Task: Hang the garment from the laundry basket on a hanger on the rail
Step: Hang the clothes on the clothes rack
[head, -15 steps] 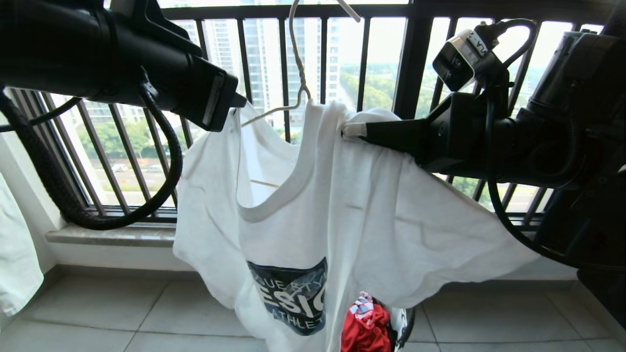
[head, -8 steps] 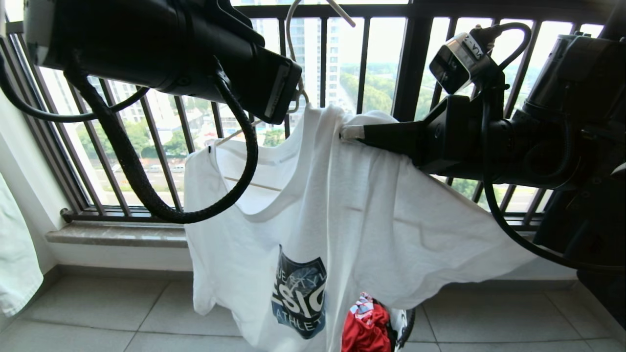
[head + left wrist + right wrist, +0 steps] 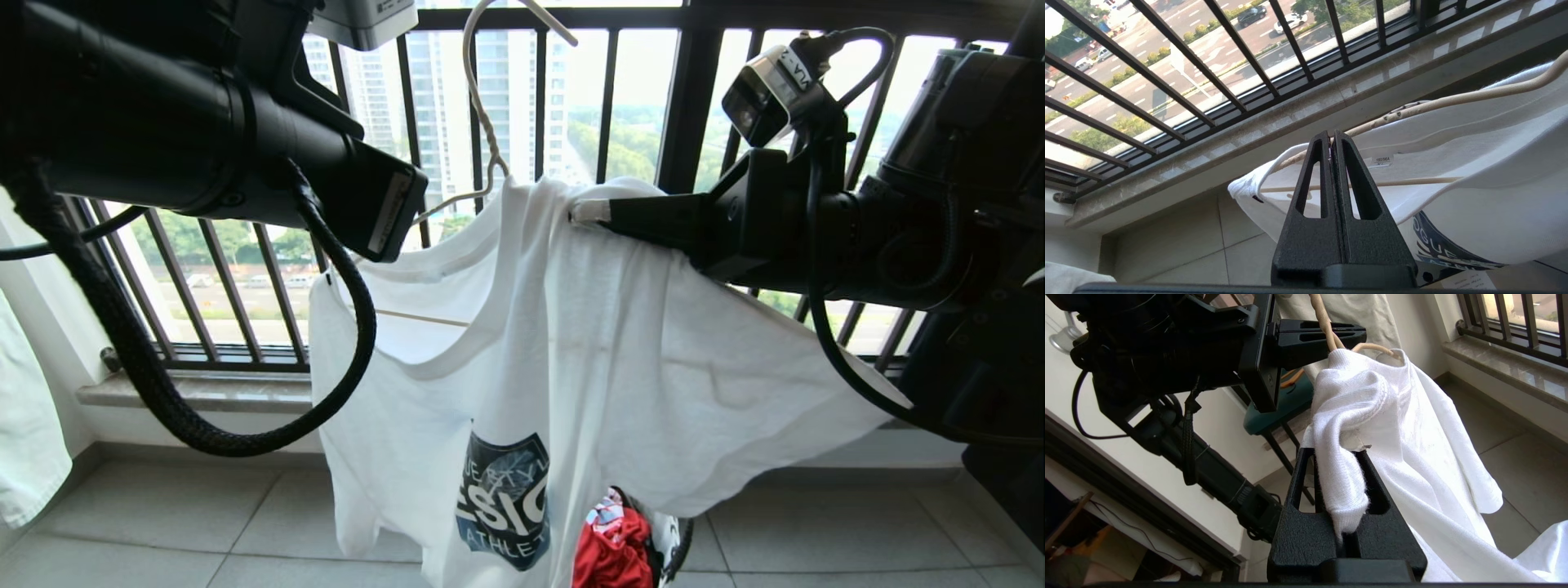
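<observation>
Claws are sharing the job: the right claw (image 3: 1347,457) is pinching the white graphic T-shirt's (image 3: 588,359) bunched collar, spreading it over the cream wire hanger (image 3: 482,122), whose shoulder wire the left claw (image 3: 1331,136), pressed together and empty, is moving near.

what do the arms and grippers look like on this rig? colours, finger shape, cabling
Both arms are matte black. The left gripper and right gripper each have two textured black wedge-shaped fingers with long slots cut through. A braided black cable loops under the left arm; a smooth black cable loops under the right. A silver-and-black camera with printed lettering sits on the right wrist.
</observation>
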Motion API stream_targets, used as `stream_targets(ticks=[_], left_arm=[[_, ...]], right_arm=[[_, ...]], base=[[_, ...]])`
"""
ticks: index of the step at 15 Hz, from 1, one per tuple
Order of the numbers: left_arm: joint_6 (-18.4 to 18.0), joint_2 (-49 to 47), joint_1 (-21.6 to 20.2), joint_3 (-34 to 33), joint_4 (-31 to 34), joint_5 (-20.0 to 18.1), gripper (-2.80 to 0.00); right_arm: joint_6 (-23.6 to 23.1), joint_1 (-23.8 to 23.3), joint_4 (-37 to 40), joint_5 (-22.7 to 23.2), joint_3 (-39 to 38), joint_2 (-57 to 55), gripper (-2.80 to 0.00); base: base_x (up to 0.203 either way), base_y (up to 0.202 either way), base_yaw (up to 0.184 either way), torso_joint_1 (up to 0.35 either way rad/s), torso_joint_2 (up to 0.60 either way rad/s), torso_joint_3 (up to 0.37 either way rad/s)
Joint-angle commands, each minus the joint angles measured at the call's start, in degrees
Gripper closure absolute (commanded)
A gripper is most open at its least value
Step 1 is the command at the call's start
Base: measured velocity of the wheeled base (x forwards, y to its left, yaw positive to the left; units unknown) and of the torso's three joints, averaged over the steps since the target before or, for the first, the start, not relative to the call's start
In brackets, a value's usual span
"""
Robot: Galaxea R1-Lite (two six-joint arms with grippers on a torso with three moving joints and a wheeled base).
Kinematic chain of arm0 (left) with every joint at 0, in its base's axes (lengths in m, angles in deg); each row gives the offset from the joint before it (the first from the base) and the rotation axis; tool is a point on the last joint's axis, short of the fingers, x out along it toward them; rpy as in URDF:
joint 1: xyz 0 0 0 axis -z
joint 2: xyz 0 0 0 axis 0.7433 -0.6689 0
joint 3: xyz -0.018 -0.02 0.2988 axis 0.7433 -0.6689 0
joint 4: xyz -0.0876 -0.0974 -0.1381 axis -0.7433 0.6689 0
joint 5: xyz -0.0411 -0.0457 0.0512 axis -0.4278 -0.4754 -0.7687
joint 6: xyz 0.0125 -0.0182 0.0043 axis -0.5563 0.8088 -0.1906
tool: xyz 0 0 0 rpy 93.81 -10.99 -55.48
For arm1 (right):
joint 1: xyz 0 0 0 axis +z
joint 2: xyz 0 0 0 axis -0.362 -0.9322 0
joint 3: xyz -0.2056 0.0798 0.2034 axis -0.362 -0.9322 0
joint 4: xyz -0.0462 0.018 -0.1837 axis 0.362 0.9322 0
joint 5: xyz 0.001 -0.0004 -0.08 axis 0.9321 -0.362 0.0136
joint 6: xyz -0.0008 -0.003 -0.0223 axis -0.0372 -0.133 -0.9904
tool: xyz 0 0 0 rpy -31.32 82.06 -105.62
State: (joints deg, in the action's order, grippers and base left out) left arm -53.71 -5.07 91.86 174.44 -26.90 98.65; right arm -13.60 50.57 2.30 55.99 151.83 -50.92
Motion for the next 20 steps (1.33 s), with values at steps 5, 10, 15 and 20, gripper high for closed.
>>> stream_targets(ticks=[5, 10, 15, 20], left_arm=[[14.2, 0.1, -0.1, 1.4, 16.1, 5.3, -2.80], [19.4, -2.2, -3.2, 1.1, 16.2, 9.1, -2.80], [22.1, -3.8, -6.0, 0.1, 16.0, 10.3, -2.80], [23.1, -5.3, -7.8, -0.4, 15.8, 10.3, -2.80]], right_arm=[[0.2, -0.2, 0.3, 0.1, 0.3, -0.2, 0.00], [0.2, -0.3, 0.3, -0.1, 0.5, -0.4, 0.00], [0.2, -0.3, 0.3, -0.1, 0.5, -0.4, 0.00], [0.2, -0.4, 0.3, -0.1, 0.5, -0.4, 0.00]], base=[[0.000, 0.000, 0.000, 0.000, 0.00, 0.000], [0.000, 0.000, 0.000, 0.000, 0.00, 0.000], [0.000, 0.000, 0.000, 0.000, 0.00, 0.000], [0.000, 0.000, 0.000, 0.000, 0.00, 0.000]])
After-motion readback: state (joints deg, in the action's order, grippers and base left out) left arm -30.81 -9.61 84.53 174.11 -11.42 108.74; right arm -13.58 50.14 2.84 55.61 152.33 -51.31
